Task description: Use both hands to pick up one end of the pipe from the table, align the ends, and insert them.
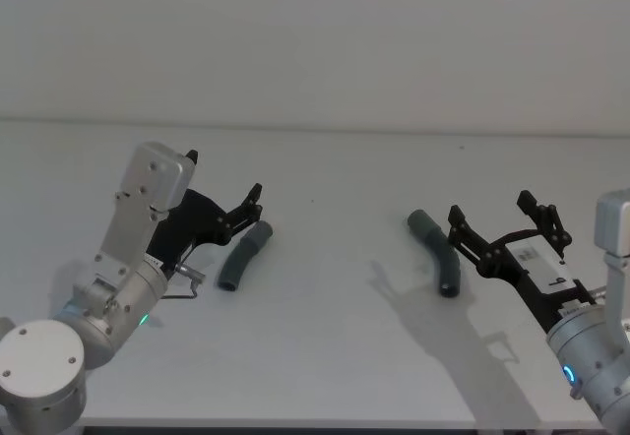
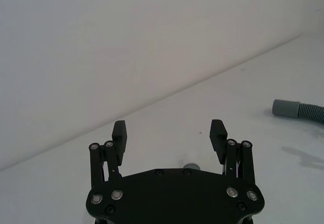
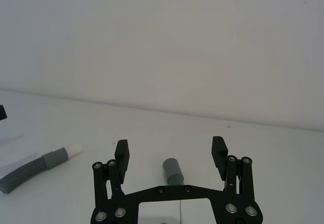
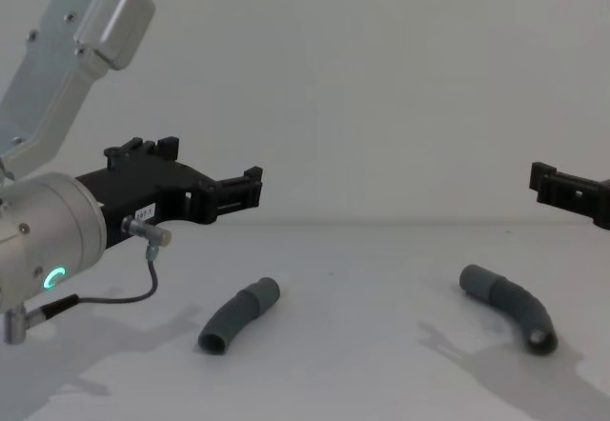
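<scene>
Below the left end effector [image 2: 169, 133] lies the left pipe piece [image 1: 244, 255], flat on the bench [image 1: 325, 366]. This end effector is released: its two fingers [image 2: 120, 135] stand wide apart and grasp nothing. In the chest view you see it held clear above the bench, with the piece beneath it and slightly ahead of the fingertips. A green ring light [image 4: 54, 275] glows on the wrist behind it.

On the side of this piece that faces the right end effector [image 3: 170, 147], note the narrow collar [image 3: 55, 158] and its white tip [image 3: 75, 150]. The dark open end points back toward the left arm's wrist.

Beside the right end effector, on the side facing the left end effector, lies the right pipe piece [image 1: 436, 251], also flat on the bench. This end effector is likewise released, with its fingers spread wide and nothing between the pads. In the chest view it hangs above the bench, higher than the piece. In the right wrist view the wide collar [image 3: 172, 171] of the piece sits between the lines of the two fingers, close to the palm plate and touching neither finger. From the left end effector, the same collar lies well off to one side, followed by the ribbed bend.

Between the two end effectors, the pieces lie well apart with bare bench separating them. Neither piece is lifted, and the collars are not joined.
</scene>
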`<state>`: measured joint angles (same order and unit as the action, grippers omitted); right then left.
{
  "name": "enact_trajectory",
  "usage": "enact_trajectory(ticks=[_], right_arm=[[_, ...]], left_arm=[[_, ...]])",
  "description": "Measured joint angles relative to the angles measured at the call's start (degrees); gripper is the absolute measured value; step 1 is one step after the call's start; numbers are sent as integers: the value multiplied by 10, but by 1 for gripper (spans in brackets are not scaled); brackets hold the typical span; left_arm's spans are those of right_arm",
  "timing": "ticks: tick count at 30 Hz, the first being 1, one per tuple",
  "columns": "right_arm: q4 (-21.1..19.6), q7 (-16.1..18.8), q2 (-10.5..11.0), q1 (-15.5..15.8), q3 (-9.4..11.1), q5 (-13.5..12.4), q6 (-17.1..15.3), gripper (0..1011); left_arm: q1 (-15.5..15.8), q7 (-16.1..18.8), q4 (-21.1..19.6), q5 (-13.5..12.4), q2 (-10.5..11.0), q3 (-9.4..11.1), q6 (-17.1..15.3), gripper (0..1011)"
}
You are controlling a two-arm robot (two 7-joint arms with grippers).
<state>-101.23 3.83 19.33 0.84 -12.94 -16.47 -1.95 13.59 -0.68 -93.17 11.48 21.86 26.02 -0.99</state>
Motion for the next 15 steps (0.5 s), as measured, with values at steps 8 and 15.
enact_trajectory(ticks=[8,15], right_arm=[[0,0,0,0,0,0,0,1000],[0,0,0,0,0,0,0,1000]], left_arm=[[4,-5,-3,1,-2,1,-36,1001],[11,-11,-7,7,-3,2,-93,1001]])
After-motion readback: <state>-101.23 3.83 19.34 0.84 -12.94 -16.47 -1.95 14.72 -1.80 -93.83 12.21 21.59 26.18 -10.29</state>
